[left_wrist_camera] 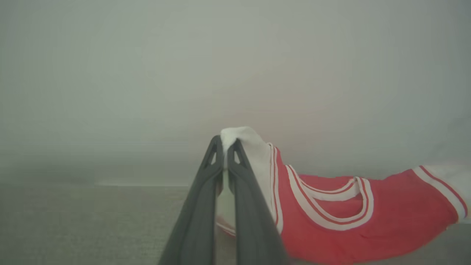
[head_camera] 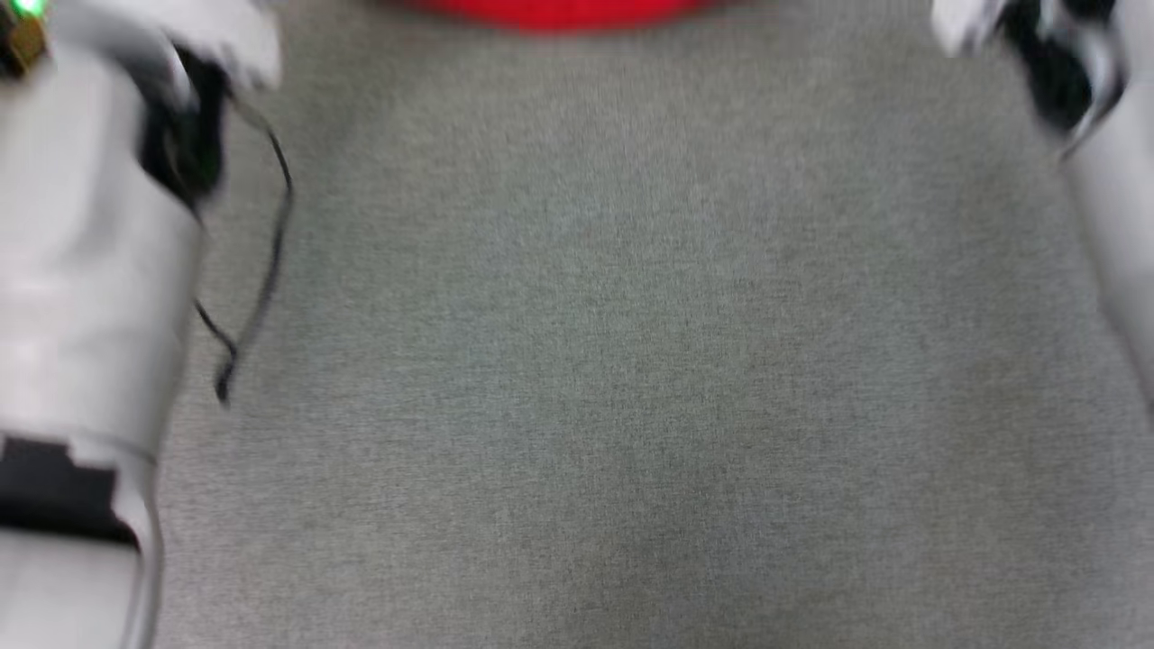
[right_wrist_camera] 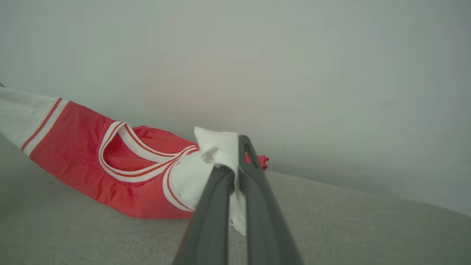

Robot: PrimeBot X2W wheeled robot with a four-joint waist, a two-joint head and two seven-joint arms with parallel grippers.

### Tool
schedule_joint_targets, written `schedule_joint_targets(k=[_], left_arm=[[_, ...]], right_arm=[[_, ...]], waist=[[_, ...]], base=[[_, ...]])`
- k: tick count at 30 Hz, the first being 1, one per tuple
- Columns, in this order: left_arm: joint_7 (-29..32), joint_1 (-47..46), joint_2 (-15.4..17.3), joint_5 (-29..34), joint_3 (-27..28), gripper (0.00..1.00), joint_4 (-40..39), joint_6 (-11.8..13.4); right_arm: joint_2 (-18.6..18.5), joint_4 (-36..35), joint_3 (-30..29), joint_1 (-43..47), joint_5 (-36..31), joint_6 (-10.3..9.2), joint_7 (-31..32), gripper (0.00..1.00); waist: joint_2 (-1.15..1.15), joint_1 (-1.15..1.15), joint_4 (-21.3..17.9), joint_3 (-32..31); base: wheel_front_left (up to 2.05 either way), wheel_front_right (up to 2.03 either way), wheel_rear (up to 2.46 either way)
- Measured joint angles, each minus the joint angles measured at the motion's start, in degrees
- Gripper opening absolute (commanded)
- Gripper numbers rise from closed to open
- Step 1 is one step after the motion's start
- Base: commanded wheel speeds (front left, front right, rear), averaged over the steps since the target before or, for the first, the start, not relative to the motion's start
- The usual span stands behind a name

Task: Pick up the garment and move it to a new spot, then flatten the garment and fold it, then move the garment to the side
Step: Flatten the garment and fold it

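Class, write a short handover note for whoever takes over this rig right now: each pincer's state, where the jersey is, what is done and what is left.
Left pincer: shut on the garment, pinching one white sleeve end.
Right pincer: shut on the garment's other white sleeve end.
Garment: stretched between the two pincers, its red body sagging down to the grey surface; a red edge shows at the top of the head view.
Done: garment gripped at both ends and partly lifted.
Left: set it down at the new spot, flatten it, fold it, move it aside.

Grey surface [head_camera: 631, 361] open before the garment [head_camera: 559, 11]; black cable [head_camera: 275, 252] dangles left.
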Motion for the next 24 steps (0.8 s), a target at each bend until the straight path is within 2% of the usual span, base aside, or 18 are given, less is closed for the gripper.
schedule_joint_targets(k=[5,9,14,17,21,24], left_arm=[[-0.88,14.94,-0.29,-1.04,0.96,0.00,-2.42,-0.10],[-0.97,26.66,-0.15,-0.92,1.81,0.00,-7.32,1.20],[-1.05,42.63,0.42,0.31,4.55,0.00,-19.11,5.81],[-1.07,51.91,0.74,0.63,5.25,0.00,-25.91,8.60],[0.71,63.58,1.85,0.37,5.04,0.00,-34.34,12.72],[2.99,70.57,2.50,-0.57,4.97,0.00,-39.42,15.17]], right_arm=[[-3.04,-4.71,1.98,15.22,5.58,0.00,-0.30,0.00],[-5.44,-9.56,2.35,26.91,8.56,-0.01,0.19,0.00],[-8.38,-16.24,0.46,39.81,10.00,-0.01,2.63,0.00],[-8.94,-20.64,-1.96,48.48,9.84,-0.01,4.28,0.00],[-8.92,-27.49,-6.93,60.06,7.90,-0.01,7.68,0.00],[-7.05,-33.10,-11.46,69.35,5.78,-0.01,10.93,0.00]], waist=[[0.00,0.00,0.62,-6.74],[0.00,-0.01,1.00,-12.33],[0.00,-0.02,1.37,-18.67],[0.00,-0.02,1.66,-21.86],[0.00,-0.03,1.95,-25.36],[0.00,-0.03,2.16,-27.28]], base=[[0.00,0.00,0.00],[0.00,0.00,0.00],[0.00,0.00,0.00],[0.00,0.00,0.00],[0.00,0.00,0.00],[0.00,0.00,0.00]])
